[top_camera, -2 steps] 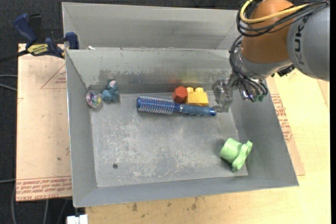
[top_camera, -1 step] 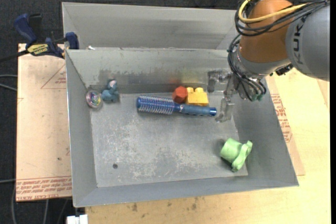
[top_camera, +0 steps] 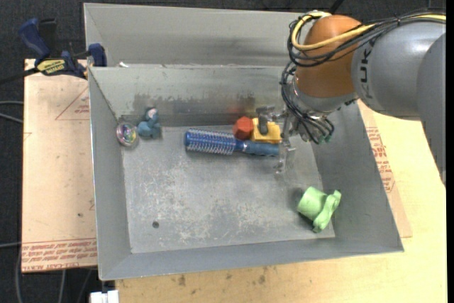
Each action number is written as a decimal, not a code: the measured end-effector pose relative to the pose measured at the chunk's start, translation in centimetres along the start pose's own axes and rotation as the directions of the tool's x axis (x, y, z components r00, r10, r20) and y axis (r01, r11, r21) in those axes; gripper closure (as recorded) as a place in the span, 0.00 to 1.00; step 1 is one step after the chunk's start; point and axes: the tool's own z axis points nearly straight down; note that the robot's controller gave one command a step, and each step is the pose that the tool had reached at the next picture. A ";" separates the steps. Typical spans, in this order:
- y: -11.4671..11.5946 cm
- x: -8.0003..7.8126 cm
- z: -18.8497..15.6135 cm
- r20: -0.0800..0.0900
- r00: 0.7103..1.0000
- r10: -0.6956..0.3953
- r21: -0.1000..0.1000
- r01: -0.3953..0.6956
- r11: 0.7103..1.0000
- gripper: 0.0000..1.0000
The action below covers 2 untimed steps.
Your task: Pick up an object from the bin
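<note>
Hairbrush (top_camera: pixel 211 143), blue, lies flat on the bin (top_camera: pixel 213 216) floor directly left of the claw (top_camera: pixel 282 155). Bristle head is at the far end from it. Handle tip points at the claw and ends right at it, touching or nearly so, can't resolve which. Claw is low in the bin, close to the floor, hanging under the orange wrist cover (top_camera: pixel 323 57) with cable loops round it; arm comes in over the right wall. Claw state: can't tell how far open, or whether it has hold of anything. Orange-and-yellow toy (top_camera: pixel 255 130) sits just up-left of the claw, against the far side of the handle, near the back wall. Green soft lump (top_camera: pixel 318 207) lies below and slightly right of the claw, well apart from it, near the front right corner. Far to the claw's left, past the bristle head: small blue figure (top_camera: pixel 149 125) and clear glassy ball (top_camera: pixel 128 133), just beside each other at the foot of the left wall.
</note>
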 end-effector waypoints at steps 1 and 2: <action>1.3 -0.7 1.5 0.013 0.987 0.163 0.002 -0.163 0.987 0.00; 1.2 -0.5 1.5 0.003 0.987 0.162 0.002 -0.162 0.987 1.00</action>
